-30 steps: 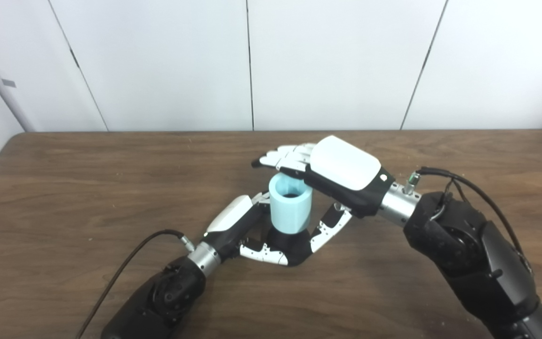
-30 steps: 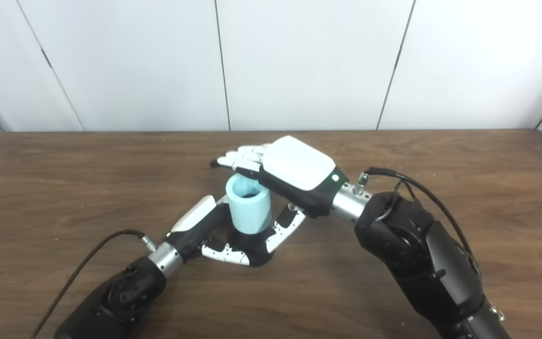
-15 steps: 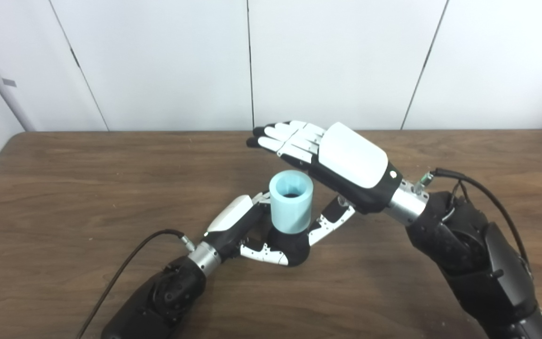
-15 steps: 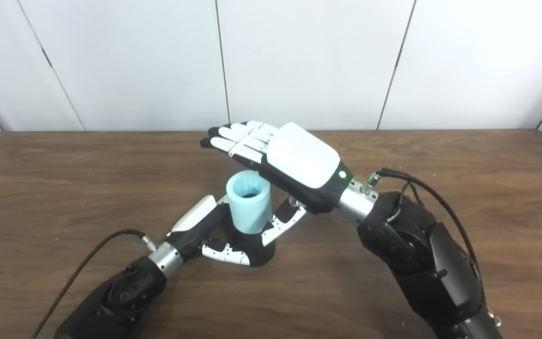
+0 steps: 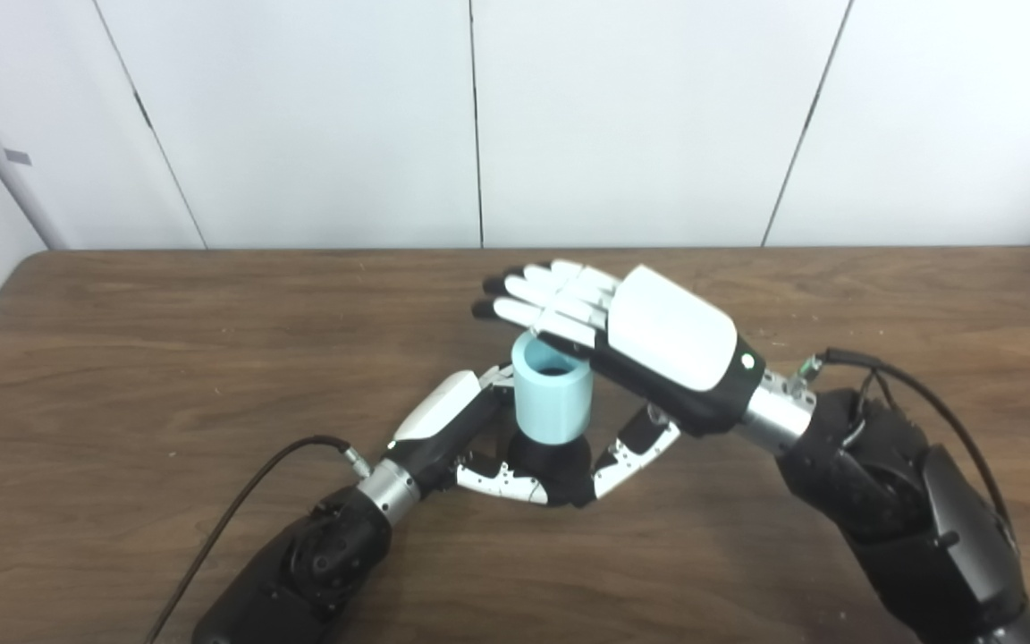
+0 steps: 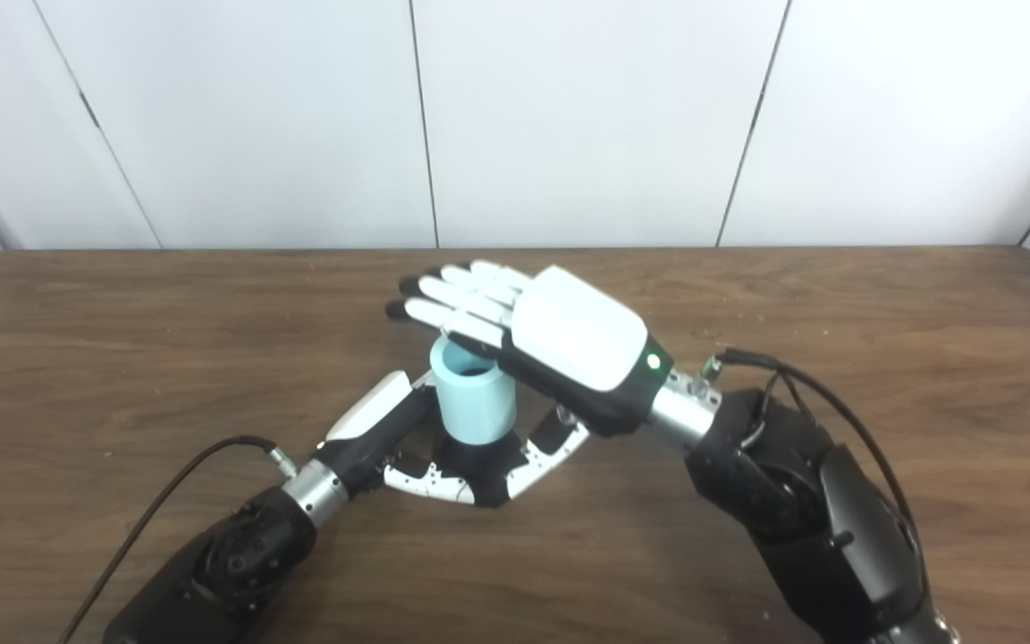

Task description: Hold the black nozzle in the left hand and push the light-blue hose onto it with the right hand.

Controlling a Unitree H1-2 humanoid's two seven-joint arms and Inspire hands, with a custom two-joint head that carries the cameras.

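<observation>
Fingers [image 5: 537,300] of the right hand [image 5: 649,335] lie flat and spread over the hose [image 5: 552,400], holding nothing, the palm apparently on its rim above the wide brown counter [image 5: 122,358]. Below, the left hand [image 5: 479,438] is curled around the black nozzle [image 5: 551,456], on which the hose stands upright. I'd say the pushing step is underway, and next wants a straight downward press; how far the hose is seated is hidden.
</observation>
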